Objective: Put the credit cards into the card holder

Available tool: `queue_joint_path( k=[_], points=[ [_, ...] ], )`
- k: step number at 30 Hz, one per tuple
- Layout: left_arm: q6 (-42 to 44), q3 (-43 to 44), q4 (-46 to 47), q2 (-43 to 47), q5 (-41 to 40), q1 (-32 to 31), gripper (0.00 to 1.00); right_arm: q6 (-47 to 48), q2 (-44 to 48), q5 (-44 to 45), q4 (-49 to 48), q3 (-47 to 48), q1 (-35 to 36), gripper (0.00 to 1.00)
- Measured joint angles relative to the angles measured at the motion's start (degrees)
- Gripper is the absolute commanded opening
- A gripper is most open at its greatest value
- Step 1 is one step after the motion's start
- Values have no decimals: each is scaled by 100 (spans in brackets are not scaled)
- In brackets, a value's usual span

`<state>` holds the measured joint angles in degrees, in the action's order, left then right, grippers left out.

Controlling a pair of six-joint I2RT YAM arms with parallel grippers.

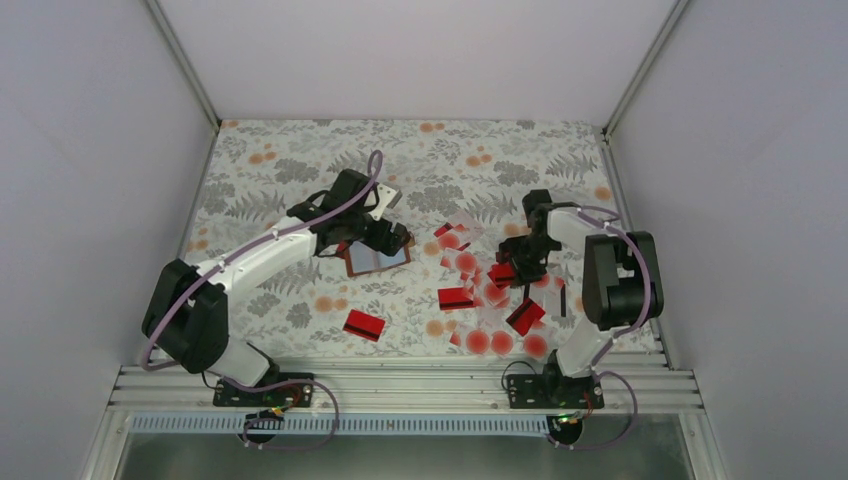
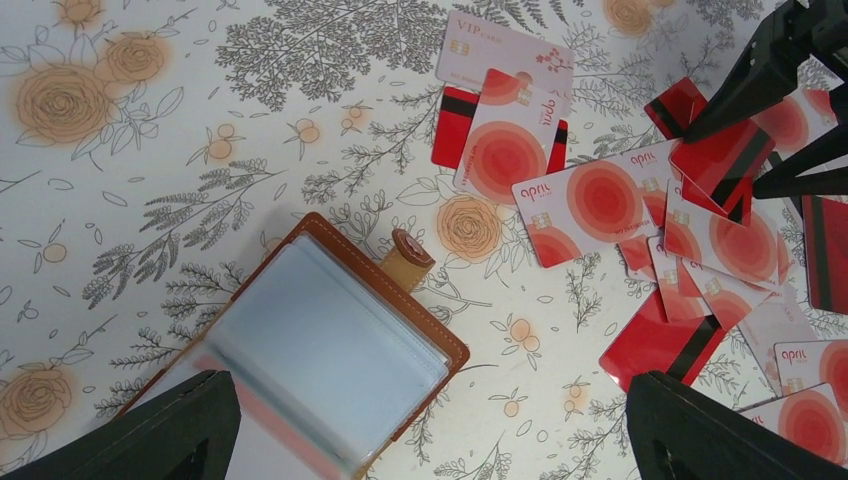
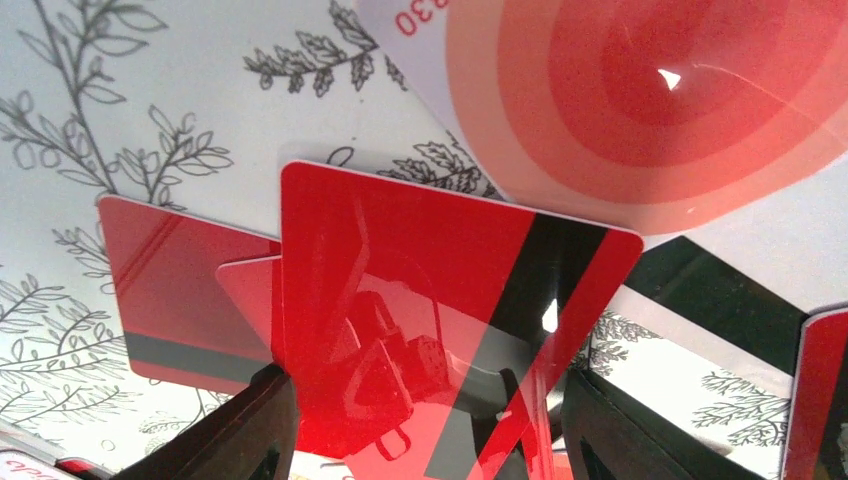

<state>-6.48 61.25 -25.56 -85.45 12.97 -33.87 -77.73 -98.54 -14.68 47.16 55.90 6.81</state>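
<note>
The left tool is open above the card holder (lying unfolded). The right tool grips a red card.

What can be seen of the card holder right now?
The card holder is a small brown leather wallet with pale stitching, lying open and flat on the floral tablecloth. Its inside shows pale grey-blue clear sleeves; a snap tab sticks out from one edge. The open left end effector hovers over it; it is not touching it.
</note>
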Motion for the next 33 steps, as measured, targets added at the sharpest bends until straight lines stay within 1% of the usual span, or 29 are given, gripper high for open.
queue_joint_path(
  k=[7,23,29,33],
  points=[
    [0,0,0,42,33,0,96,181,-136,-31,116,162,2,75],
    [2,0,0,42,87,0,96,669,-494,181,452,647,39,77],
    [4,0,-2,42,107,0,96,748,-546,293,476,745,48,81],
    [4,0,-2,42,109,0,96,774,-551,317,470,756,48,82]
  ],
)
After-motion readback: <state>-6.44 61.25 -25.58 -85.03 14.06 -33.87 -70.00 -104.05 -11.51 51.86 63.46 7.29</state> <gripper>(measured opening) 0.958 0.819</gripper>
